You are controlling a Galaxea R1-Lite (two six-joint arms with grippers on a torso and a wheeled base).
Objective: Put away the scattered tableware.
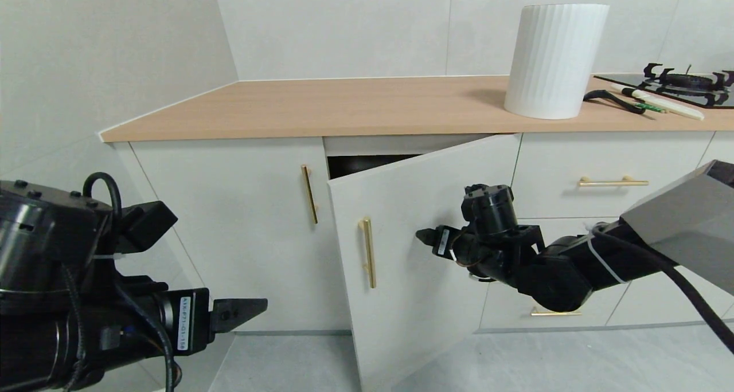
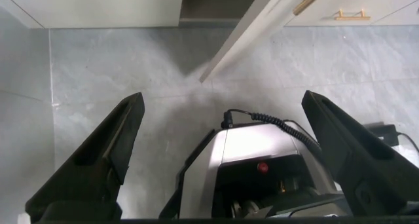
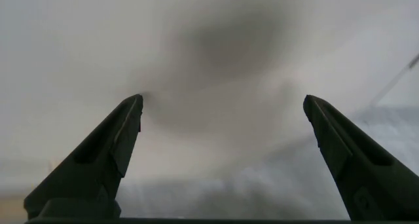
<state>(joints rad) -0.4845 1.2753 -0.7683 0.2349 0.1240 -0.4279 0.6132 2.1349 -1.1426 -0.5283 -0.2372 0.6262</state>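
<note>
Head view, cabinet door [image 1: 413,300]: stood ajar, probably opened to take the tableware.
Right gripper [image 1: 431,238]: fingers spread wide, empty, just beside the door face, right of its gold handle [image 1: 367,253]; likely placed to push.
Left gripper [image 1: 252,309]: spread, empty, low by the cabinet.
Utensils [image 1: 659,101]: on the countertop [image 1: 344,102], beside a white ribbed canister [image 1: 555,59].
Writing: arm sticker [image 1: 184,323], small but partly readable.

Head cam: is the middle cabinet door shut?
No, the cabinet door stands swung outward, with a dark gap showing at its top edge.
</note>
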